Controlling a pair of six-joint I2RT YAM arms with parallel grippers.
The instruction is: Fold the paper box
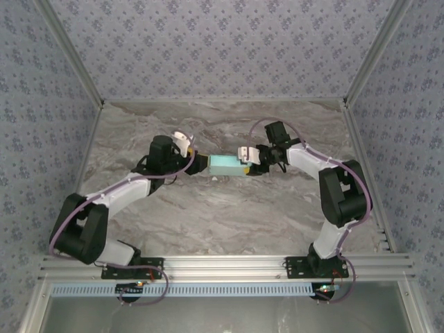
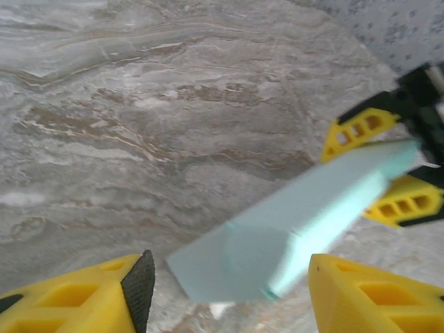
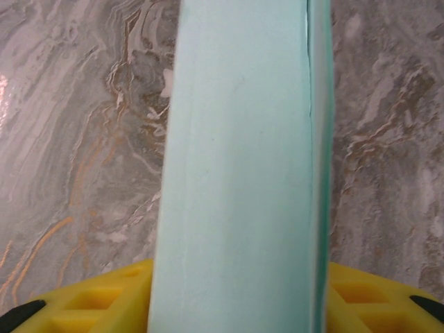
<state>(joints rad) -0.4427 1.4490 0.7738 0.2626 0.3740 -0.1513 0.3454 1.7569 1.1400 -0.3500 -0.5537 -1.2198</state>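
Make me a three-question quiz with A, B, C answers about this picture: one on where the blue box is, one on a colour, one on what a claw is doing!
1. Where is the pale aqua-blue card box?
A. Between the left claw and the right claw
B. In a far corner
C. On the floor

2. What colour are the plastic claw fingers?
A. Red
B. Yellow
C. Green

3. What is the right claw doing?
A. Hanging wide open
B. Shut on nothing
C. Shut on the box's end

Answers: 1 A, the top view shows it midway between them; 2 B, both wrist views show yellow; 3 C, its fingers clamp either side of the box.
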